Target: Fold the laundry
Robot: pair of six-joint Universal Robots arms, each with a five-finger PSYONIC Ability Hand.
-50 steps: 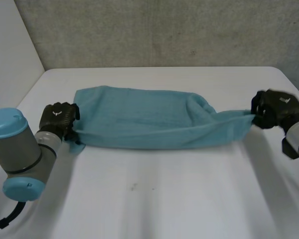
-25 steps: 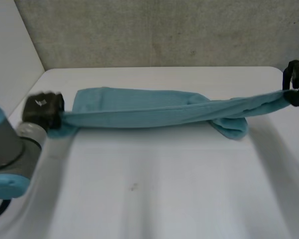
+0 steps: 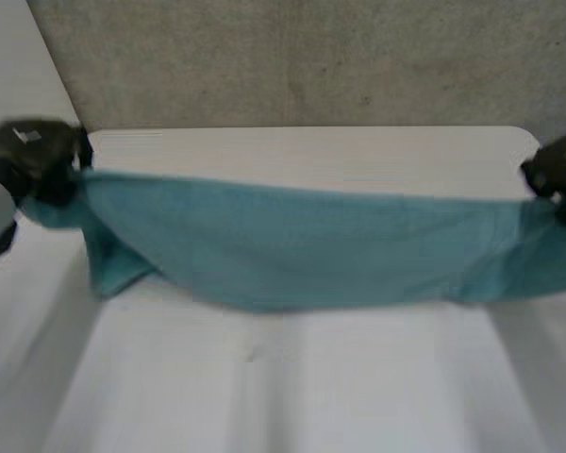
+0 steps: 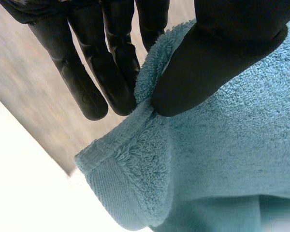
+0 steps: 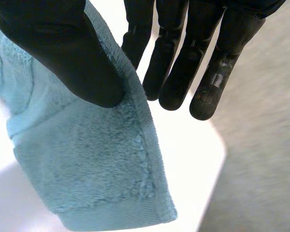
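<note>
A light-blue towel [image 3: 311, 250] hangs stretched in the air between my two hands, above the white table [image 3: 292, 377]. My left hand [image 3: 33, 160] holds its left top corner, and in the left wrist view the thumb [image 4: 222, 53] pinches the towel's edge [image 4: 135, 145] against straight fingers [image 4: 87, 72]. At the far right my right hand [image 3: 558, 175] holds the other top corner. There the thumb [image 5: 63, 53] presses the towel [image 5: 96, 169] against the fingers [image 5: 183, 63]. The towel's lower edge sags toward the table.
A grey wall [image 3: 311, 61] rises behind the table's far edge. The table's right far corner [image 3: 524, 134] lies close to my right hand.
Both hands have risen and moved apart, lifting the towel off the table. It went from a flat heap to a twisted band, and now hangs spread between them.
</note>
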